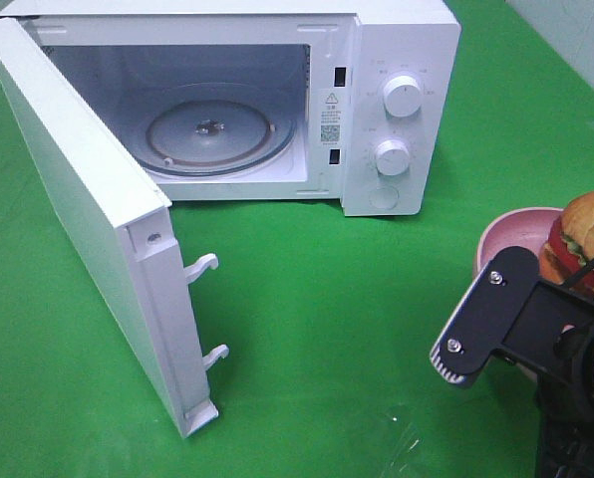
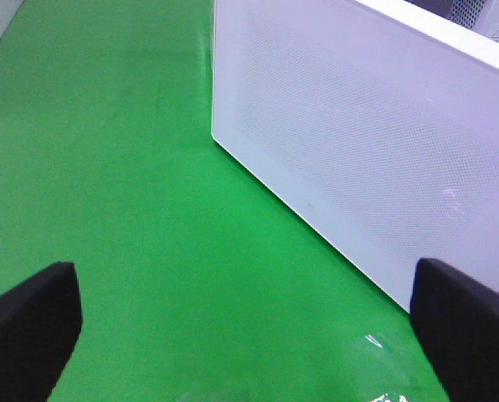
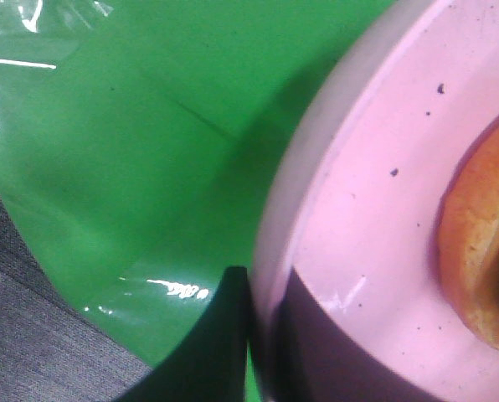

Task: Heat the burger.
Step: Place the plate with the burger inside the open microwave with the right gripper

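We saw the white microwave (image 1: 397, 60) standing at the back of the green desk (image 1: 357, 329). Its door (image 1: 78, 189) was swung wide open on the side away from the two round knobs (image 1: 404, 97), and two white latch hooks (image 1: 205, 267) stuck out of the door's free edge. Inside the cavity lay the glass turntable (image 1: 212, 134).

The burger (image 1: 591, 234) sat on a pink plate (image 1: 511, 234), in front of the microwave and out past its knob side, well apart from the cabinet.

The right tool (image 3: 270, 343) was closed narrow on the rim of that plate, at the edge farther from the microwave. One finger (image 3: 220, 343) was outside the rim and the other lay over the plate's inner surface. The bun lay apart from both fingers. We could not tell whether the plate rested on the desk or was raised.

The left tool (image 2: 249, 335) stood wide open and held nothing. Its two black fingers (image 2: 32, 327) were spread over the desk, facing the outer face of the microwave door, near it and not touching.
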Tool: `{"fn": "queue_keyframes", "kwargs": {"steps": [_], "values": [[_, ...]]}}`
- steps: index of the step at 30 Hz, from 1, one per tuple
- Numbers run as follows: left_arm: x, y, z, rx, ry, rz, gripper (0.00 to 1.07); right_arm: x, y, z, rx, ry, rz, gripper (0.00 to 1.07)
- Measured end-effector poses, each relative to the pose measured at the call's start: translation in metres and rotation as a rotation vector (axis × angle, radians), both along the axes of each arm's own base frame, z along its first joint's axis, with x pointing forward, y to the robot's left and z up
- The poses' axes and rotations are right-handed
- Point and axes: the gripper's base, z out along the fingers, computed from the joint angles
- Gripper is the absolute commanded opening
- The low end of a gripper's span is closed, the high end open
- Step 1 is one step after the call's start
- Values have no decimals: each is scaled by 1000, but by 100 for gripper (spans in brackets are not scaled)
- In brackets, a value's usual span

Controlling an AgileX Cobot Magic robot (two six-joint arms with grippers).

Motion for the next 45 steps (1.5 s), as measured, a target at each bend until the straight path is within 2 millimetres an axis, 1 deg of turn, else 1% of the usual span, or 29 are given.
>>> {"fn": "queue_keyframes", "kwargs": {"steps": [6,10,13,15,19,32,36,45], "values": [[0,0,0,0,0,0,100,-6,5,0,0,0,43,0],[0,0,0,0,0,0,100,-14,12,0,-1,-2,109,0],[0,0,0,0,0,0,100,-16,13,0,-4,-3,120,0],[0,0,0,0,0,0,100,-21,15,1,-32,-16,163,0],[0,0,0,0,0,0,100,-23,15,2,-65,-29,195,0],[0,0,0,0,0,0,100,-23,12,3,-173,-32,298,0],[0,0,0,0,0,0,100,-21,13,4,-210,-49,360,0],[0,0,0,0,0,0,100,-18,14,6,-256,-81,439,0]]}}
